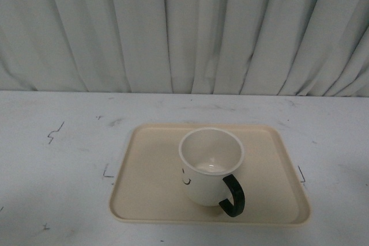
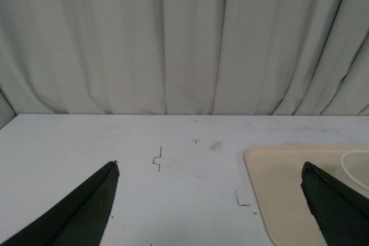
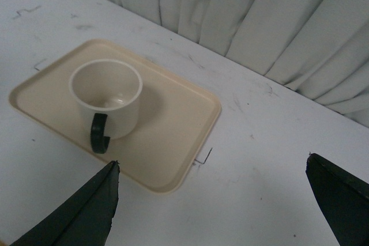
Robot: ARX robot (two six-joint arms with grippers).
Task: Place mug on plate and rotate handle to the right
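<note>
Mug (image 1: 209,165) upright near the middle of the plate (image 1: 144,200), handle (image 1: 233,196) angled toward the near right, not squarely right. Left gripper (image 2: 210,164) and right gripper (image 3: 212,159) both splayed wide and empty. Risk: a finishing twist may tip the mug or skid the plate across the tabletop (image 1: 57,159).

We see soft, even, rather cool light from above in all three views. It leaves a faint shadow beside the white-cream tapered mug (image 3: 106,99) on the flat beige rectangular plastic tray (image 3: 173,154), and a small glint inside the mug. The pictures are slightly grainy and soft, and the pleated grey-white curtain (image 1: 184,27) shows gentle fold shadows.
</note>
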